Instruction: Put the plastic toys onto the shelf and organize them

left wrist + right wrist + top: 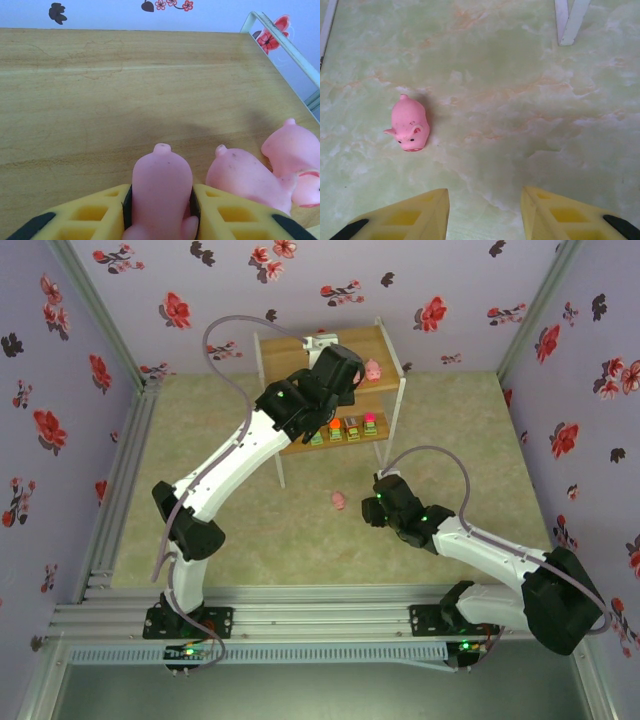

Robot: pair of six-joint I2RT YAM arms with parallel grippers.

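On the shelf's top wooden board (100, 100) my left gripper (161, 196) is shut on a pink pig (161, 175), its black pads against the pig's sides. Two more pink pigs (245, 177) (295, 147) lie just to its right on the same board. From above, the left arm reaches over the shelf (385, 345), and one pig (373, 369) shows beside the wrist. Several small blocks (343, 429) stand in a row on the lower tier. Another pink pig (409, 124) (338, 500) lies on the floor. My right gripper (485, 210) hangs open just right of it, with nothing between its fingers.
A white shelf leg (570, 20) stands on the pale green marbled floor (520, 100) ahead of the right gripper. Floral walls (60, 390) close in the table on three sides. The top board's white rail (280, 40) runs along its right edge.
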